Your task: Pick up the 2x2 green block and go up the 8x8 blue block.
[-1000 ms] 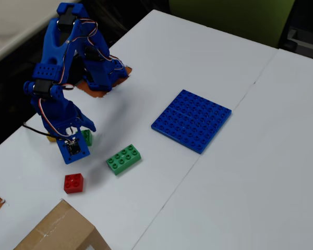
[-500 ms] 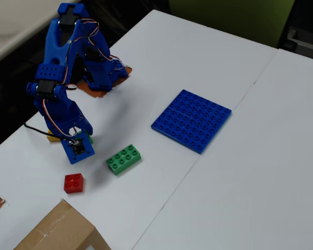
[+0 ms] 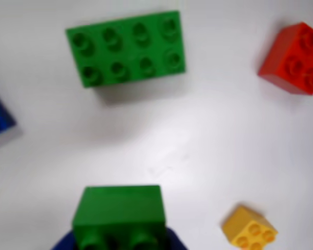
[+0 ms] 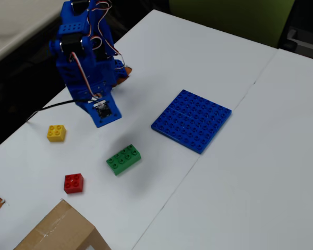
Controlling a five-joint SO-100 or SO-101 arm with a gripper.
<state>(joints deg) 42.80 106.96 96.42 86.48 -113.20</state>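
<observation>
Green block (image 3: 120, 213) is sitting pinched in the gripper (image 3: 120, 237) at the wrist view's bottom edge. White table (image 4: 281, 156) is lying open around the blue plate (image 4: 192, 120), well apart from the long green brick (image 4: 123, 159).

Table layout, fixed view.
The baseplate (image 4: 192, 120) lay flat right of the arm (image 4: 87, 57). The long brick (image 4: 123, 159) sat below-left of the plate, apart from it. Two small bricks (image 4: 56, 133) (image 4: 73, 183) lay further left; a cardboard box (image 4: 60, 232) stood at the bottom edge.
</observation>
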